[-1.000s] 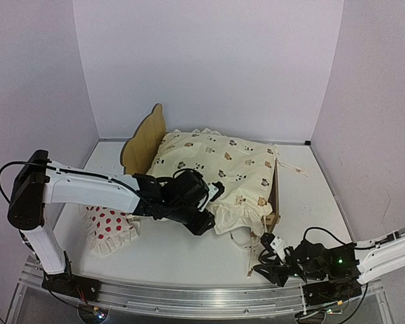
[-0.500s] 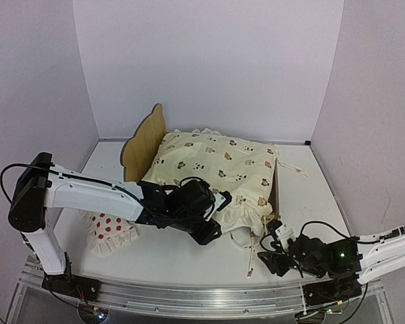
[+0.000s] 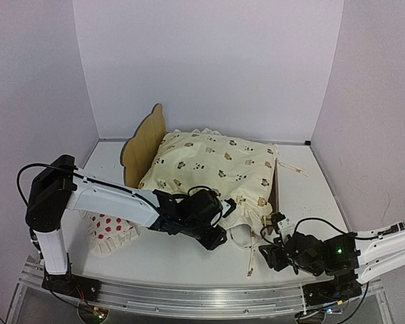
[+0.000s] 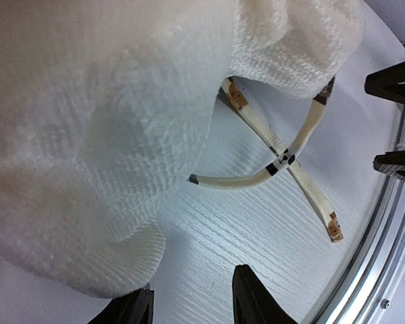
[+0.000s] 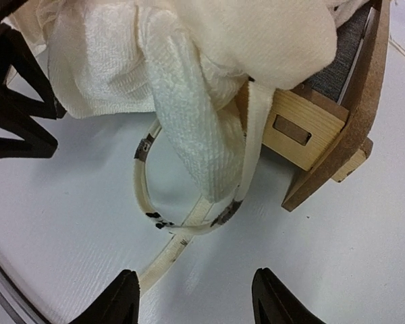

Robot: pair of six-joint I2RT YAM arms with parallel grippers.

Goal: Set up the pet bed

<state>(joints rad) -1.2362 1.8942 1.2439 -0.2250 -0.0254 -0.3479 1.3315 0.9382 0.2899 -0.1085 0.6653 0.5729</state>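
The pet bed [image 3: 143, 143] stands mid-table, its plywood bear-ear headboard at the left and its footboard [image 5: 310, 128] at the right. The dark grey base [image 5: 337, 61] shows at the foot corner. A cream animal-print quilt [image 3: 212, 165] covers the bed and hangs over the near side. Its white waffle underside [image 4: 101, 135] and ribbon ties [image 4: 283, 162] lie on the table. My left gripper [image 3: 216, 237] is open at the quilt's hanging near edge and holds nothing [image 4: 192, 304]. My right gripper [image 3: 273, 255] is open and empty near the bed's foot corner, above a tie [image 5: 162, 223].
A small white red-dotted pillow [image 3: 111, 231] lies on the table left of the bed, under my left arm. White walls close in the table on three sides. A metal rail [image 3: 189, 297] runs along the near edge.
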